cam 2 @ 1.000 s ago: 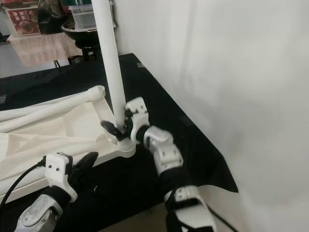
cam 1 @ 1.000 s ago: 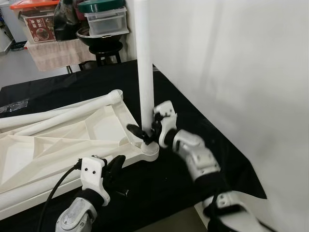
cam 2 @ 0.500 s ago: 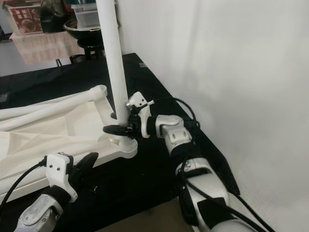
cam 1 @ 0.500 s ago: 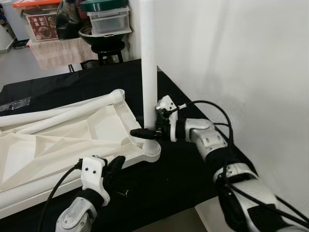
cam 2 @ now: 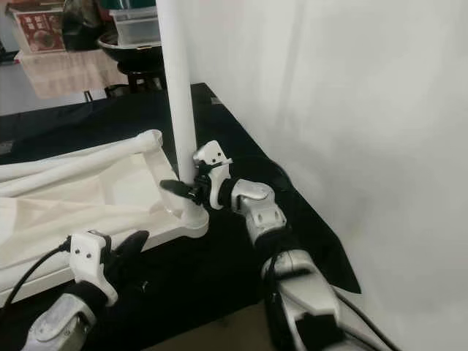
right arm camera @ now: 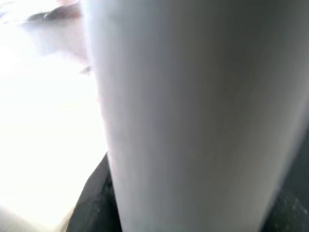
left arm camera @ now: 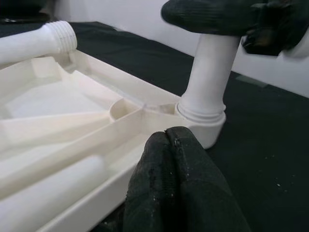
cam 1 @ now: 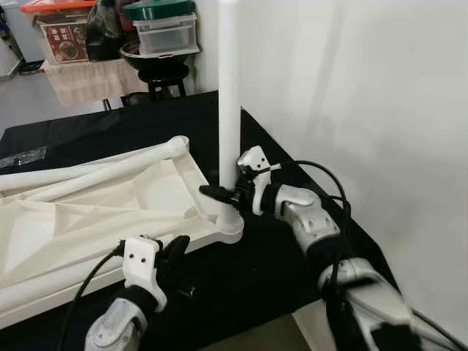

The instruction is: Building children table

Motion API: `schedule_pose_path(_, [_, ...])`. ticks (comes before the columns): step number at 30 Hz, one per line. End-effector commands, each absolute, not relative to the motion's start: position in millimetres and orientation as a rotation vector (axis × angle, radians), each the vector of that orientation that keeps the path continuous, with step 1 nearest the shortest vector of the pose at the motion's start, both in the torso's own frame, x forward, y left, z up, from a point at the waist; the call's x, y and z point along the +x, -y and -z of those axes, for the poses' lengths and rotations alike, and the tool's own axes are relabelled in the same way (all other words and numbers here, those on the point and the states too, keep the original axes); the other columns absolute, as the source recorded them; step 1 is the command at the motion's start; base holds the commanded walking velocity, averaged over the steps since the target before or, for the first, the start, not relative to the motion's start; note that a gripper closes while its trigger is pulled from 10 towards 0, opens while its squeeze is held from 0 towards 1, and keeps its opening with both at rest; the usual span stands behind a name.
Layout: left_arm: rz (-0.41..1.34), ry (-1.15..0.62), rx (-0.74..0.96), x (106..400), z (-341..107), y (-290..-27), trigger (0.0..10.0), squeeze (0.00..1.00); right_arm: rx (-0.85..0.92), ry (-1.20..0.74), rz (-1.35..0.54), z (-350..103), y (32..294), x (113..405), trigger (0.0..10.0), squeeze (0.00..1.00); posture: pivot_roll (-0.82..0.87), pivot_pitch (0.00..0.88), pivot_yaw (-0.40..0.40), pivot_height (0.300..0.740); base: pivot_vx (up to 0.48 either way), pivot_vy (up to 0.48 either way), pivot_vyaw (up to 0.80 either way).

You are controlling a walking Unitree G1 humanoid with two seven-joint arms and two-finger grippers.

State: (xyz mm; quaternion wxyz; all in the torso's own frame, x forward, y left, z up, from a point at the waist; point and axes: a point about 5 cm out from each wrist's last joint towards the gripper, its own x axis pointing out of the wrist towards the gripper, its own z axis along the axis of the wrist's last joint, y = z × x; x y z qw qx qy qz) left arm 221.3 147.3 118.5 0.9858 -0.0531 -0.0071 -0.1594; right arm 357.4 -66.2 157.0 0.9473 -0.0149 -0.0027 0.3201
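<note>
While the white plastic tabletop (cam 1: 110, 212) lies upside down on the black-covered desk (cam 1: 278, 256), its ribbed underside faces up, divided by raised diagonal walls into shallow triangular pockets. One white leg (cam 1: 229, 102) stands upright in the round corner socket (cam 1: 228, 223) at the near right corner of the tabletop. Two more legs (cam 1: 88, 172) lie flat across the far part of the panel; one ends in a threaded tip near the far right corner.

The right end effector (cam 1: 228, 191) sits at the base of the upright leg, just above the socket, with its black fingers pinching the leg from both sides. The left end effector (cam 1: 172, 252) rests at the near edge of the tabletop, fingers pressed together with nothing between them.

The left wrist view shows detail the head views lack: the collar where the leg meets the socket (left arm camera: 202, 116), the thread ridges on the lying leg (left arm camera: 60, 36), and the closed black fingertips (left arm camera: 176, 179) just beside the panel rim. The right wrist view shows the leg (right arm camera: 193, 116) at very close range, blurred.

A white wall (cam 1: 365, 110) runs along the right side of the desk. Behind the desk, a stool (cam 1: 161, 77) carries a dark bowl and stacked clear containers (cam 1: 159, 29), beside a cloth-draped stand.
</note>
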Motion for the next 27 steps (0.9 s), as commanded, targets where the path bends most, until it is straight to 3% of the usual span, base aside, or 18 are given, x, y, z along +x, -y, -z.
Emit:
schedule_pose_path(1, [0.312, 0.014, -0.098, 221, -118, -149, 10.0, 0.0, -0.036, -0.123, -0.46, -131, 75, 341, 0.0, 0.0, -0.01, 0.041, 0.003, 0.74, 0.0, 0.0, 0.0])
schedule_pose_path(3, [0.316, 0.01, -0.098, 222, -117, -149, 10.0, 0.0, -0.033, -0.111, -0.557, -129, 57, 327, 0.0, 0.0, -0.03, 0.019, 0.009, 0.74, 0.0, 0.0, 0.0])
schedule_pose_path(9, [0.334, 0.004, -0.099, 224, -116, -148, 10.0, 0.0, -0.027, -0.112, -0.604, -128, 47, 339, 0.0, 0.0, -0.01, 0.011, -0.006, 0.74, 0.0, 0.0, 0.0])
schedule_pose_path(10, [0.322, 0.007, -0.094, 224, -116, -148, 10.0, 0.0, -0.033, -0.127, -0.604, -127, 44, 339, 9.4, 0.0, 0.0, 0.013, -0.008, 0.74, 0.0, 0.0, 0.0])
schedule_pose_path(11, [0.322, 0.007, -0.094, 224, -116, -148, 10.0, 0.0, -0.033, -0.127, -0.604, -127, 44, 339, 9.4, 0.0, 0.0, 0.013, -0.008, 0.74, 0.0, 0.0, 0.0])
schedule_pose_path(12, [0.309, 0.011, -0.092, 224, -116, -148, 10.0, 0.0, -0.033, -0.13, -0.634, -129, 41, 339, 10.0, 0.0, 0.0, 0.01, -0.007, 0.74, 0.0, 0.0, 0.0])
schedule_pose_path(13, [0.3, 0.013, -0.092, 224, -117, -149, 10.0, 0.0, -0.025, -0.124, -0.671, -131, 39, 339, 10.0, 1.0, 0.0, 0.011, -0.007, 0.74, 0.0, 0.0, 0.0])
schedule_pose_path(21, [0.305, 0.011, -0.096, 224, -117, -149, 10.0, 0.0, 0.028, -0.049, -0.886, -163, 32, 343, 10.0, 1.0, 0.0, 0.014, -0.005, 0.74, 0.0, 0.0, 0.0])
schedule_pose_path(22, [0.307, 0.011, -0.096, 224, -117, -149, 10.0, 0.0, 0.021, -0.03, -0.964, -169, 33, 346, 10.0, 0.68, 0.0, 0.012, 0.001, 0.74, 0.0, 0.0, 0.0])
schedule_pose_path(23, [0.307, 0.011, -0.096, 224, -117, -149, 10.0, 0.0, 0.021, -0.03, -0.964, -169, 33, 346, 10.0, 0.68, 0.0, 0.012, 0.001, 0.74, 0.0, 0.0, 0.0])
schedule_pose_path(24, [0.308, 0.01, -0.096, 225, -117, -148, 10.0, 0.0, -0.038, -0.011, -1.082, -175, 35, 349, 10.0, 0.0, 0.0, 0.011, 0.0, 0.74, 0.0, 0.0, 0.0])
schedule_pose_path(26, [0.308, 0.009, -0.093, 225, -117, -149, 10.0, 0.0, -0.134, -0.01, -1.282, -182, 40, 351, 10.0, 0.0, 0.01, 0.012, 0.0, 0.74, 0.0, 0.0, 0.0])
schedule_pose_path(27, [0.308, 0.009, -0.093, 225, -117, -149, 10.0, 0.0, -0.134, -0.01, -1.282, -182, 40, 351, 10.0, 0.0, 0.01, 0.012, 0.0, 0.74, 0.0, 0.0, 0.0])
